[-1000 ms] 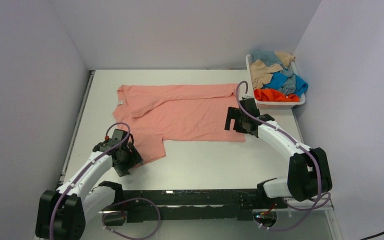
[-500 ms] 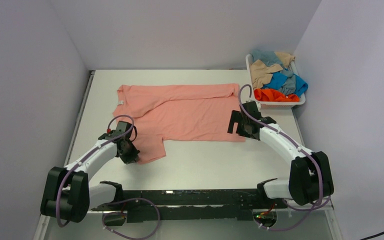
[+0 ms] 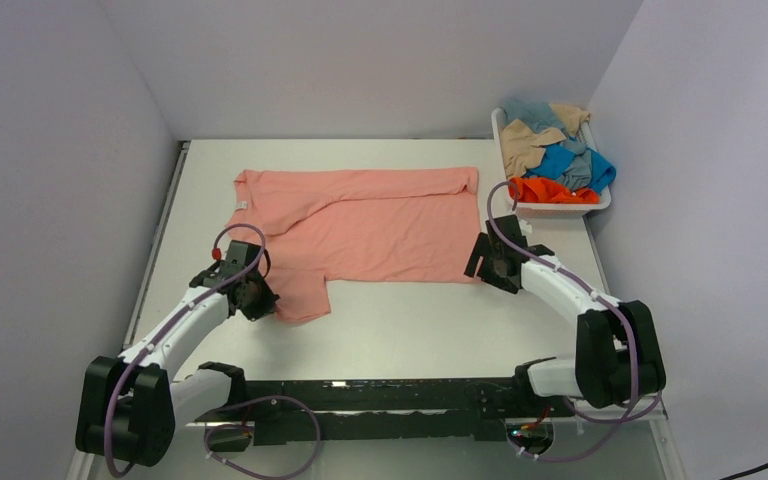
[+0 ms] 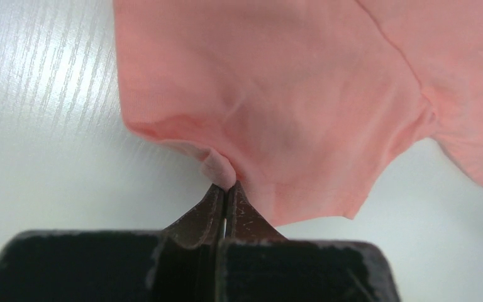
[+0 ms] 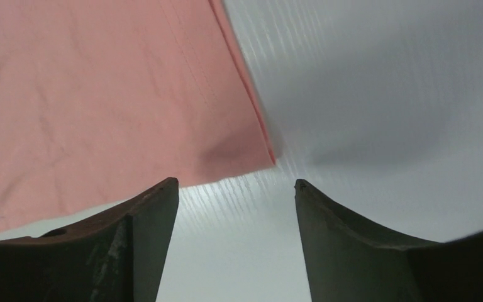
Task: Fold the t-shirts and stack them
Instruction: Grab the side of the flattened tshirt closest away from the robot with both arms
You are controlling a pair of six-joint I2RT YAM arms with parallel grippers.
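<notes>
matt soft cloth t-shirt [image 4: 277, 94] on a smooth, faintly grained white table [image 4: 44, 163], with scuffed dark fingers [image 5: 119, 251]

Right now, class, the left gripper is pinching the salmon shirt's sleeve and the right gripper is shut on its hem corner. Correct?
Not quite. The right gripper is open, its jaws spread just short of the salmon shirt's hem corner and holding nothing, as the right wrist view shows. The left gripper is indeed pinching the sleeve.
</notes>
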